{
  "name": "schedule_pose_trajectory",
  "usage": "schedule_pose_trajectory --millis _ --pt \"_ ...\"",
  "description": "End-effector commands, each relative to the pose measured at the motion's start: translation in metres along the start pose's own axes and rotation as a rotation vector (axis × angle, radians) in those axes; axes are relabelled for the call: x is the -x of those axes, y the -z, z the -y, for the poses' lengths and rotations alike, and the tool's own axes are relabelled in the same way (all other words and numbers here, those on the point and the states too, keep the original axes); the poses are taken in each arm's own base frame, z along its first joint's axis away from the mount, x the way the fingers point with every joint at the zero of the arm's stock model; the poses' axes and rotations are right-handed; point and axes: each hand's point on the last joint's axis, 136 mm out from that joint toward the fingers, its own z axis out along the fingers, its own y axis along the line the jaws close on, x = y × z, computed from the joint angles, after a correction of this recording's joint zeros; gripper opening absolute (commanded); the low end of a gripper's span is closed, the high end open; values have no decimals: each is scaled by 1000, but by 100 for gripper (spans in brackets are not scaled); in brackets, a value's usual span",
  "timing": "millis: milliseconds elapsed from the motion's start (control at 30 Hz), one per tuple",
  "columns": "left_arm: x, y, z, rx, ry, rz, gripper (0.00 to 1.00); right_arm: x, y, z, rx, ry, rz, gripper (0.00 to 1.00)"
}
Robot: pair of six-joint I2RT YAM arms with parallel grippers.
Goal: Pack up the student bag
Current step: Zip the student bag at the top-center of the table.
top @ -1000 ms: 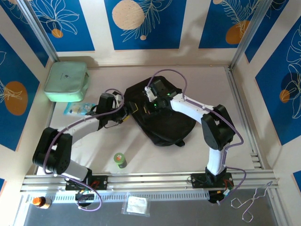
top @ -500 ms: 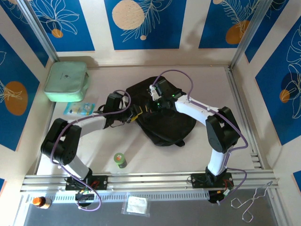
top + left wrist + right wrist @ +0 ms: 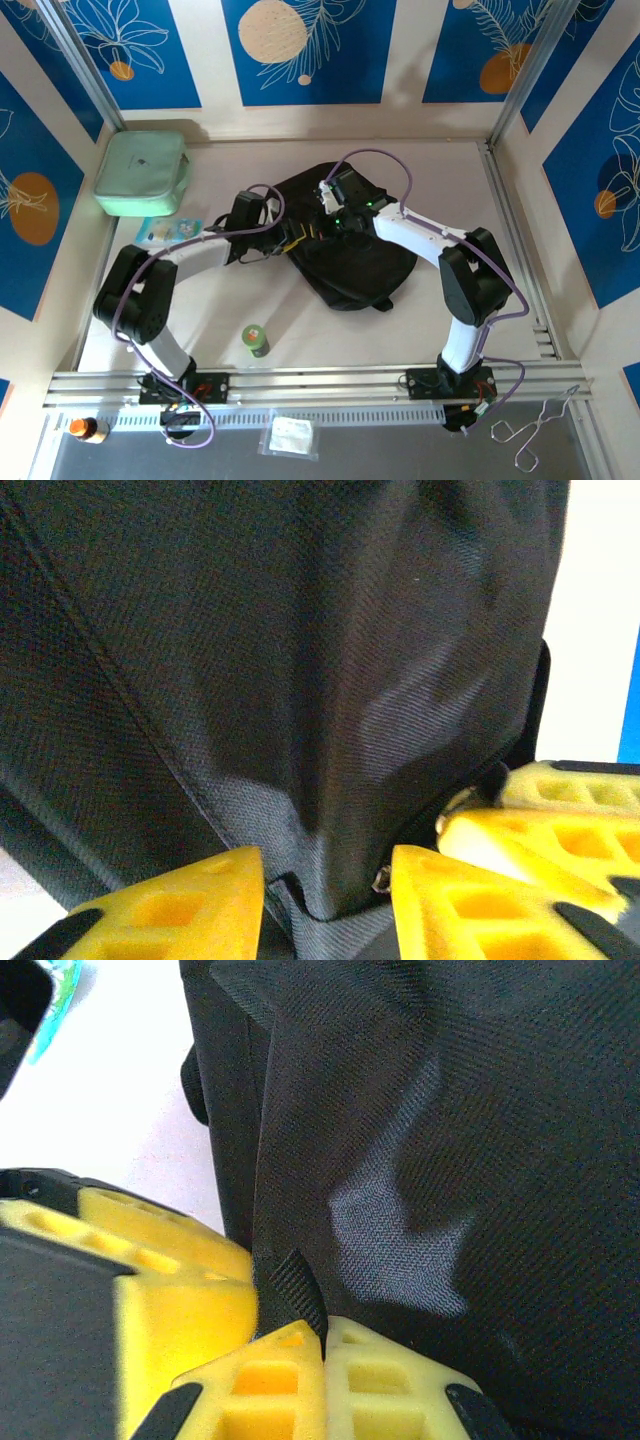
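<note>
In the middle of the table (image 3: 450,180), seen from above, lies the black student bag (image 3: 350,255). The left gripper (image 3: 285,242) and the right gripper (image 3: 315,225) meet at its left side. A mint green case (image 3: 140,172) sits in the far left corner.

From the left wrist, the yellow fingers (image 3: 190,905) are closing on a fold of the bag.

From the right wrist, the fingers (image 3: 390,1380) are pressed together on the bag's black strap (image 3: 292,1290).
</note>
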Motion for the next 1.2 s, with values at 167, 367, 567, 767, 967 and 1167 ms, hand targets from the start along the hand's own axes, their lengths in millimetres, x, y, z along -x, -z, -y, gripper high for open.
schedule_pose_trajectory --millis 167,367,567,767,967,1167 --pt "2 -17 11 -54 -5 -42 20 5 15 -6 8 -9 26 0" --pt "7 -13 6 -26 -17 -7 0 9 26 22 -144 -38 71 0" --pt "6 -5 -8 38 -33 5 0 18 46 56 -173 -129 122 0" --pt "4 -2 -14 54 -34 4 0 24 61 100 -283 -213 153 0" --pt "2 -1 -16 61 -34 -1 0 29 79 155 -461 -342 181 0" --pt "2 2 -16 70 -43 2 0 32 89 189 -604 -433 174 0"
